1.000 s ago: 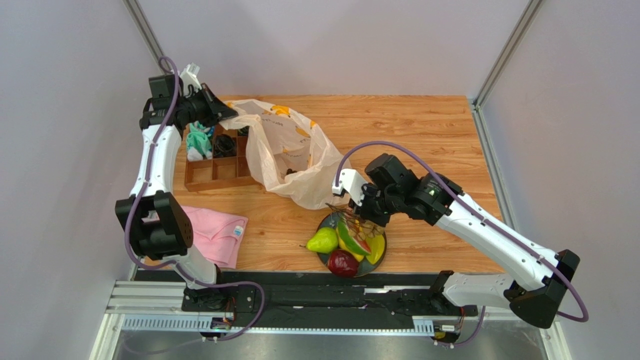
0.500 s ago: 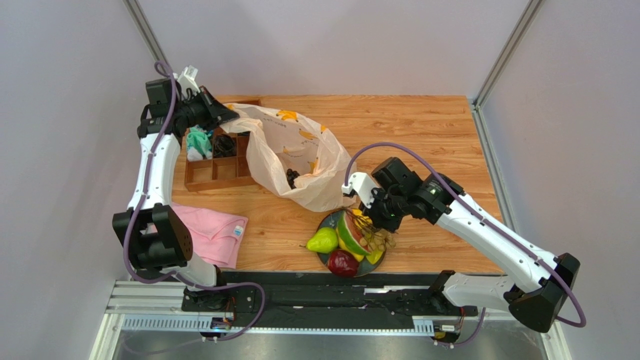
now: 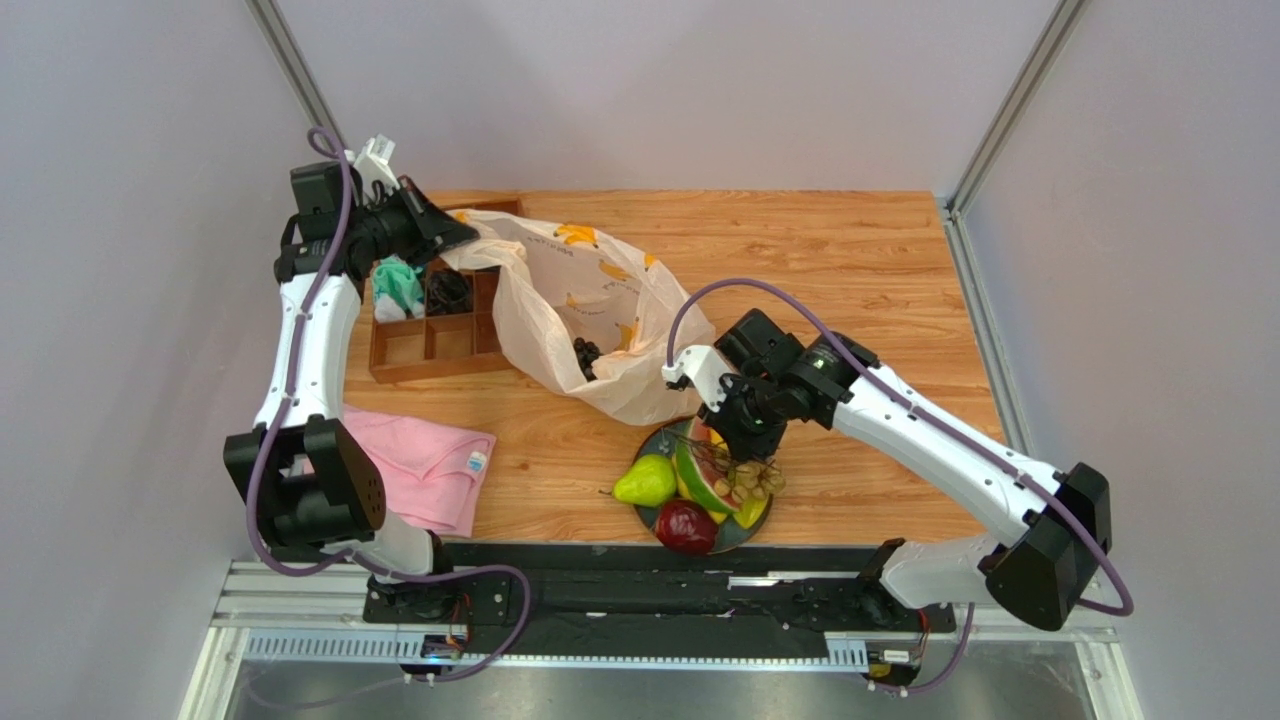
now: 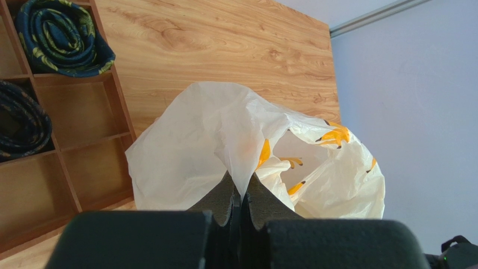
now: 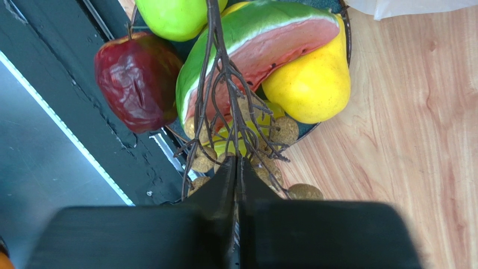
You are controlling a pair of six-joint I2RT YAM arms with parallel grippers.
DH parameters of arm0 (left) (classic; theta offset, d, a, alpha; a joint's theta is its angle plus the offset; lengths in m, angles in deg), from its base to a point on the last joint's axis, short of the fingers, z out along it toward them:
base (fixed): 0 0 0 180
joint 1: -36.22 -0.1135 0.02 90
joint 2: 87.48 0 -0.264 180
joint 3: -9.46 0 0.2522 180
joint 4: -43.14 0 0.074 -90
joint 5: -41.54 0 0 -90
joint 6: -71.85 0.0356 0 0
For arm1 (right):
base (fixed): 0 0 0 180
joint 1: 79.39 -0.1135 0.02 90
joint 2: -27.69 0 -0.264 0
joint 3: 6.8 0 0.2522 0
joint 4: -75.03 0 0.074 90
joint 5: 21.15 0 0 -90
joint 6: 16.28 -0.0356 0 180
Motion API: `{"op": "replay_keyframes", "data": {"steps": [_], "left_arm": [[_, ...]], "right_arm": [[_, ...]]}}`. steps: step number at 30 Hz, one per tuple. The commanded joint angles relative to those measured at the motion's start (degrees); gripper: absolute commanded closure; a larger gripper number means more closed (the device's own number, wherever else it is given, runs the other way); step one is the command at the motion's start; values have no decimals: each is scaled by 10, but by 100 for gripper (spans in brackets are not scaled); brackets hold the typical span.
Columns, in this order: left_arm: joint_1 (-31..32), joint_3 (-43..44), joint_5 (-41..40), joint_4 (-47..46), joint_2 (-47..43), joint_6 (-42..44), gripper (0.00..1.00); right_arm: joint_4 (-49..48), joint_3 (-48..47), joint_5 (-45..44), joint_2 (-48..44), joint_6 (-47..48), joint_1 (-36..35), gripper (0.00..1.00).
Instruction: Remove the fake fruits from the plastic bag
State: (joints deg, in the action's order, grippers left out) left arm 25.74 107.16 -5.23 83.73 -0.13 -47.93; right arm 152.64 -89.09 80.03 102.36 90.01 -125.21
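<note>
**Banana-print bag pinched up on one side, grapes held over the plate**

The crinkly cream-white plastic bag [image 3: 541,323] printed with orange bananas was held up at its rim by the left gripper [image 3: 436,228]. Its fingers were pressed together on a fold of the film, above the wooden compartment tray [image 3: 428,348] at the far left of the wooden table [image 3: 842,255]. A dark grape bunch [image 3: 586,357] could be made out inside the bag's open mouth. The right gripper [image 3: 736,443] was clamped onto the thin brown twigs of the pale grape bunch [image 5: 287,130], right over the round dark plate [image 3: 643,515]. On it, the glossy green pear [image 3: 646,482], dark red apple [image 3: 685,525], watermelon slice [image 3: 696,468] and yellow mango [image 5: 308,78] were piled touching each other near the table's front edge. A folded pink cloth [image 3: 428,468] was seen lying by the left arm's base.
</note>
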Motion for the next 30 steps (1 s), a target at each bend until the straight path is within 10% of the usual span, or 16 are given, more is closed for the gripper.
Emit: {"op": "replay_keyframes", "data": {"steps": [1, 6, 21, 30], "left_arm": [[3, -9, 11, -22, -30, -6, 100], [3, -15, 12, -30, -31, -9, 100], [3, -21, 19, -44, -30, -18, 100], [2, -31, 21, -44, -33, -15, 100]], "right_arm": [[-25, -37, 17, 14, -14, 2, 79], [-30, -56, 15, 28, -14, 1, 43], [-24, -114, -60, 27, 9, 6, 39], [-23, -28, -90, 28, -94, 222, 22]]}}
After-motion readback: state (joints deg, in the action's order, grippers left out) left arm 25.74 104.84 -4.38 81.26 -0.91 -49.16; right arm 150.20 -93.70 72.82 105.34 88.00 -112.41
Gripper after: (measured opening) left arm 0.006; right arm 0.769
